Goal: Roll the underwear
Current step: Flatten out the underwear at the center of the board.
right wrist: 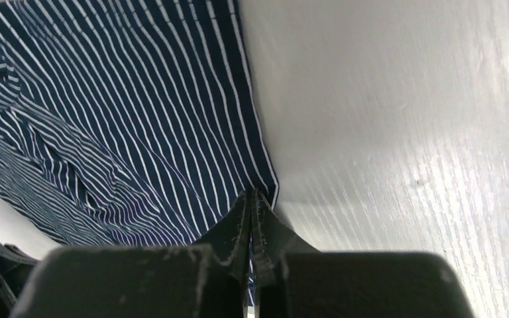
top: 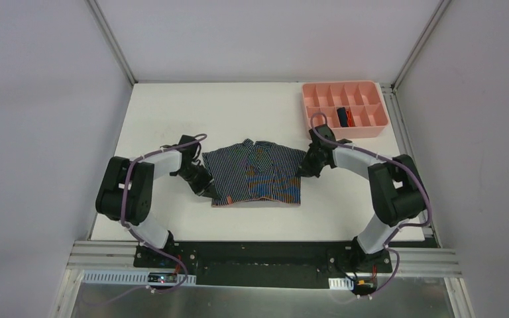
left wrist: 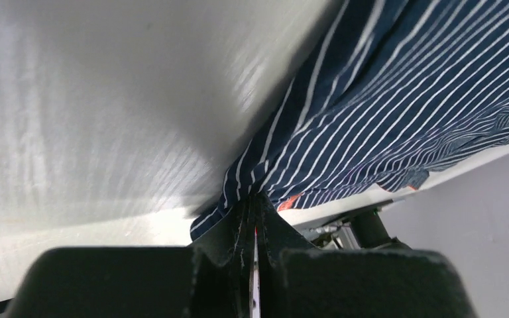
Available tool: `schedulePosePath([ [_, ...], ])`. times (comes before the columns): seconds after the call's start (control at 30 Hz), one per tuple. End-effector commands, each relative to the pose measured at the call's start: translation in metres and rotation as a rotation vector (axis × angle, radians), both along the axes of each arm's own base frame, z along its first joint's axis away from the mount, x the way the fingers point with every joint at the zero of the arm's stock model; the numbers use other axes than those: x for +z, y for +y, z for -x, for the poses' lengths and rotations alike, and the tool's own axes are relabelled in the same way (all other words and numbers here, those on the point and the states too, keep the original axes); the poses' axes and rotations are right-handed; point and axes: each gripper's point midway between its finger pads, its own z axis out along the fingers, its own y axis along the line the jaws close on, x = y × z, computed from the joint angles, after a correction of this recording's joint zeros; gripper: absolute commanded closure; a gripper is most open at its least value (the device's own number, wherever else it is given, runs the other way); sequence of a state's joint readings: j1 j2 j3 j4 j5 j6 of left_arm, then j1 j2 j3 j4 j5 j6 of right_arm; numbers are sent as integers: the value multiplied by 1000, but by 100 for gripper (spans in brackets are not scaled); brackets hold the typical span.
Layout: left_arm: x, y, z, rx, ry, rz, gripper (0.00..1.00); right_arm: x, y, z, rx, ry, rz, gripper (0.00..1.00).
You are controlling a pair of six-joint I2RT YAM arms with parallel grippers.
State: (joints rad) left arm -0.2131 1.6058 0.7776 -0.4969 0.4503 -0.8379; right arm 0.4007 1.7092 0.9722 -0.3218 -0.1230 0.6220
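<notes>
The dark blue striped underwear (top: 255,173) lies spread flat on the white table, with orange trim at its near edge. My left gripper (top: 203,182) is shut on its left edge; the left wrist view shows the jaws (left wrist: 255,199) pinched on the striped cloth (left wrist: 397,99). My right gripper (top: 305,165) is shut on its right edge; the right wrist view shows the jaws (right wrist: 253,197) closed on the cloth's corner (right wrist: 139,119). The navy underwear with orange trim (top: 343,117) sits rolled in a compartment of the pink tray.
The pink compartment tray (top: 344,109) stands at the table's far right, just behind my right arm. White walls enclose the table on three sides. The black rail with the arm bases (top: 258,262) runs along the near edge.
</notes>
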Motion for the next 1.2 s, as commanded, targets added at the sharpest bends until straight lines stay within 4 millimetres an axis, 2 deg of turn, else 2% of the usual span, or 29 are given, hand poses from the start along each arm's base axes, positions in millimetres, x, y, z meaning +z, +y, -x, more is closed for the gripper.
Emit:
schedulePosePath([
  [0.0,-20,16,-6,-39,31,-84,100,-18,-14,46,14,84,41,100],
  [0.17,-8,19,-33,-94,-3,-125,100,-13,-15,93,2,95,44,100],
  [0.33,14,23,-68,-168,-53,-173,100,10,-10,120,-48,44,-1,100],
  [0.43,33,22,-88,-193,-106,-183,100,29,-12,126,-40,3,10,100],
  [0.57,70,14,-99,-202,-197,-164,100,60,-27,104,-48,-128,100,100],
  [0.7,87,-3,-81,-220,-230,-155,100,80,-28,76,-40,-193,138,100],
  [0.8,83,-21,-59,-249,-210,-160,99,77,-21,59,-22,-185,141,94],
  [0.93,65,-43,-35,-268,-153,-151,96,62,-12,36,6,-148,149,80],
  [1.03,56,-54,-23,-286,-134,-133,94,51,-10,26,27,-112,163,79],
  [1.17,42,-44,-17,-282,-122,-190,92,31,-12,29,55,-69,181,79],
])
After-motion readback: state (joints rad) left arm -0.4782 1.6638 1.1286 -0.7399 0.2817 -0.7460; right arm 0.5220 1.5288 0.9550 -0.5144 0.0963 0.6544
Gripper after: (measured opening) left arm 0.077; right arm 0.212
